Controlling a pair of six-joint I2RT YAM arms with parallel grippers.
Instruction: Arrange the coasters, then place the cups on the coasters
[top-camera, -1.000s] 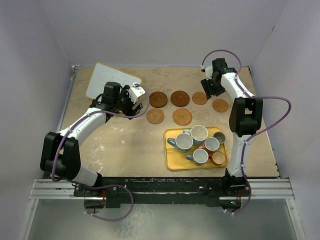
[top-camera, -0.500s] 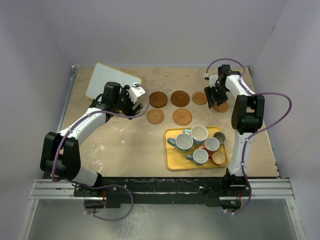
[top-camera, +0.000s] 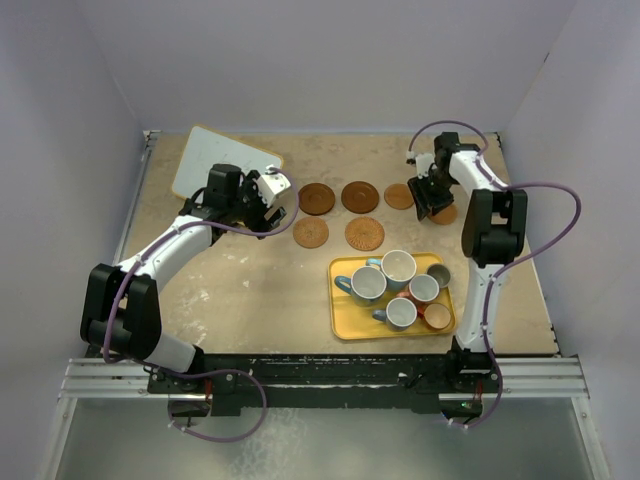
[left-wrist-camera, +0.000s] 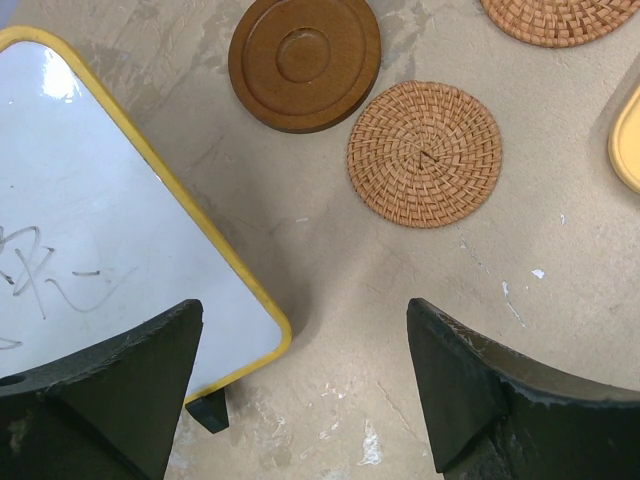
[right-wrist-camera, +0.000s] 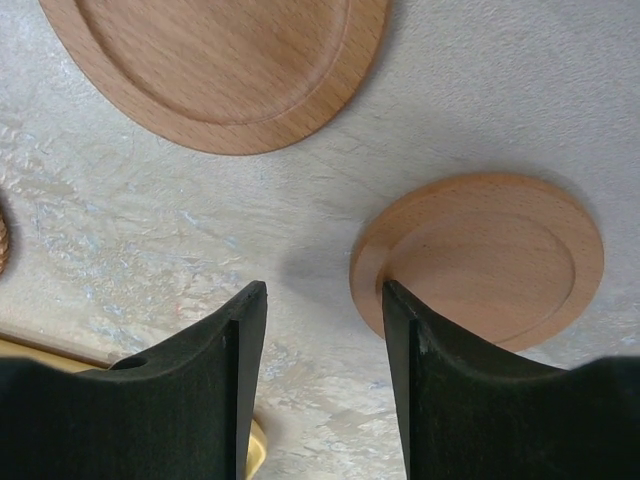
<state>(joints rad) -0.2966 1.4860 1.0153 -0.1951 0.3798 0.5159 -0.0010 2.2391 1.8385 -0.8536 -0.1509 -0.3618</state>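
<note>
Six round brown coasters lie on the table: a dark wooden one (top-camera: 317, 197), another (top-camera: 360, 196), a light one (top-camera: 399, 196), a light one (top-camera: 443, 212) half hidden by my right gripper (top-camera: 426, 200), and two woven ones (top-camera: 311, 233) (top-camera: 364, 234). Several cups (top-camera: 398, 266) stand together on the yellow tray (top-camera: 345, 325). In the right wrist view my right gripper (right-wrist-camera: 323, 290) is open over bare table, its right finger overlapping the edge of a light coaster (right-wrist-camera: 500, 250). My left gripper (left-wrist-camera: 303, 312) is open and empty, near a woven coaster (left-wrist-camera: 424, 153).
A white board with a yellow rim (top-camera: 222, 160) lies at the back left, its corner (left-wrist-camera: 240, 330) under my left gripper. A dark wooden coaster (left-wrist-camera: 305, 60) lies just beyond. The enclosure walls stand close on three sides.
My right gripper has come from the back of the table toward the near side and down onto the far-right coaster, its jaws slightly narrower. The left arm has not moved.
</note>
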